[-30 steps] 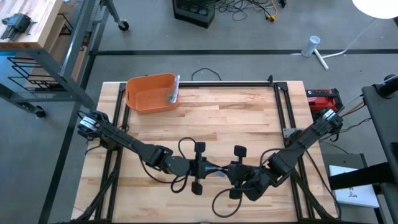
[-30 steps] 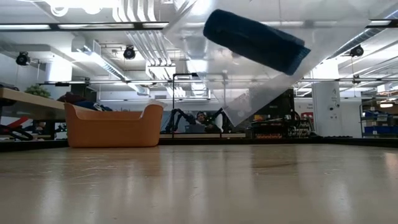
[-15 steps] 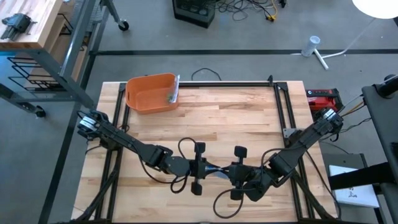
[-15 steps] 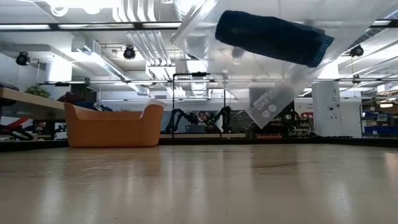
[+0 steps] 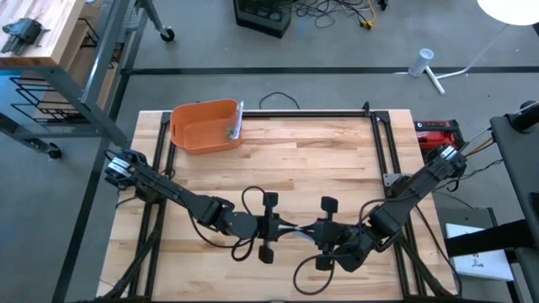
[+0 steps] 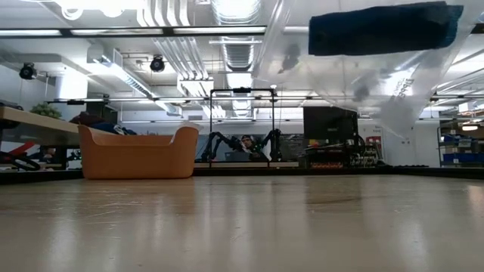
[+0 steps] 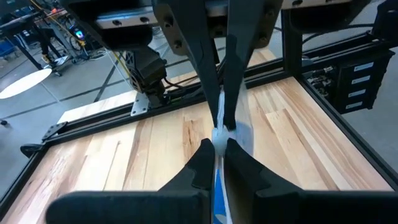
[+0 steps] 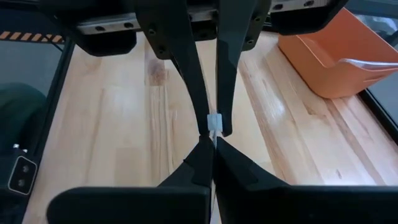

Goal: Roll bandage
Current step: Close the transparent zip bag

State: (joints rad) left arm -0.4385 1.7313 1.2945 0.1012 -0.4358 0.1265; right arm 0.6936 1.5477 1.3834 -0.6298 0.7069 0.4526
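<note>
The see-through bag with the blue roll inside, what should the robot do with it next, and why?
Probably pull the two grippers gently apart to open the clear bag. Both the left gripper and right gripper pinch its edge, jaws shut, and the blue bandage roll hangs sealed inside above the table.

A light butcher-block wooden table [image 5: 320, 160], laid in lengthwise planks, carries the scene, edged by a black metal frame [image 5: 381, 143] along its far and side borders. An orange plastic bin [image 5: 202, 128] sits directly on it near the far left corner, with a small green item [image 5: 229, 131] inside.
</note>
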